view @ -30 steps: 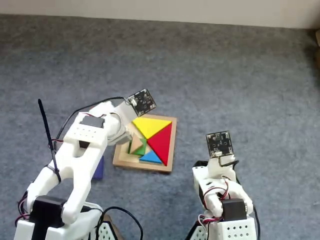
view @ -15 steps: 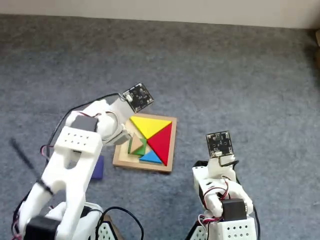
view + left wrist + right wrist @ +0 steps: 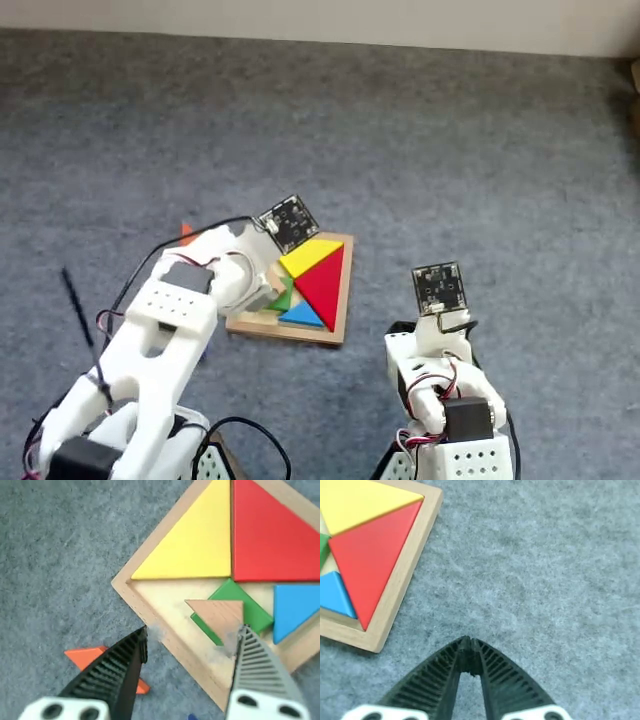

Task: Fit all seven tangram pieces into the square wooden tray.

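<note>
The square wooden tray (image 3: 150, 626) holds a yellow triangle (image 3: 195, 550), a red triangle (image 3: 270, 540), a blue triangle (image 3: 295, 610) and a green square (image 3: 252, 611). A plain wooden triangle (image 3: 220, 617) lies tilted, partly on the green square. My left gripper (image 3: 192, 635) hangs open above the tray's corner, one finger outside the rim and the other over the wooden triangle. An orange piece (image 3: 95, 660) lies on the carpet just outside the tray (image 3: 340, 300), also seen as an orange piece (image 3: 186, 232) in the high view. My right gripper (image 3: 469, 655) is shut and empty on the carpet beside the tray (image 3: 405, 580).
Grey carpet covers the whole surface. The left arm (image 3: 185, 290) reaches over the tray's left side and hides part of it. The right arm (image 3: 440, 290) stands to the tray's right with open carpet around it.
The left arm has swung, and its wrist has shifted right and nearer over the tray. The orange piece on the carpet has come into sight. The right arm has kept still.
</note>
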`<state>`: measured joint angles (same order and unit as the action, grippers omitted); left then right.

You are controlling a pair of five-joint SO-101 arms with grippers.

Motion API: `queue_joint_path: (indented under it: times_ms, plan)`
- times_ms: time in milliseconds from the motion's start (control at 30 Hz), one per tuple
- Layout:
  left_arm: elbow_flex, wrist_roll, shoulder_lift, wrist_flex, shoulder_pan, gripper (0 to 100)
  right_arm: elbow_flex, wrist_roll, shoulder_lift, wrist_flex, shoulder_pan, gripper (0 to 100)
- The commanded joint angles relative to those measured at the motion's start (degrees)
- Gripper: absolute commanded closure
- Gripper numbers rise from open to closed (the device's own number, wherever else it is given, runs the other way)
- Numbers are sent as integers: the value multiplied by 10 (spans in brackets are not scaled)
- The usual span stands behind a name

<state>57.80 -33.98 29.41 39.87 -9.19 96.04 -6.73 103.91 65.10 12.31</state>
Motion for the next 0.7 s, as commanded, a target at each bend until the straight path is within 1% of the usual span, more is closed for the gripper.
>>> queue_joint_path:
  times_ms: [0, 100, 367, 667]
  plan:
    - [-7, 5, -59, -76, 6, 716, 62, 3, 6, 4, -12, 993]
    - [-28, 5, -109, -100, 24, 716, 62, 3, 6, 4, -12, 993]
    - [-97, 4, -189, -99, 80, 716, 62, 3, 6, 4, -12, 993]
    - [-110, 3, -195, -98, 84, 716, 62, 3, 6, 4, -12, 993]
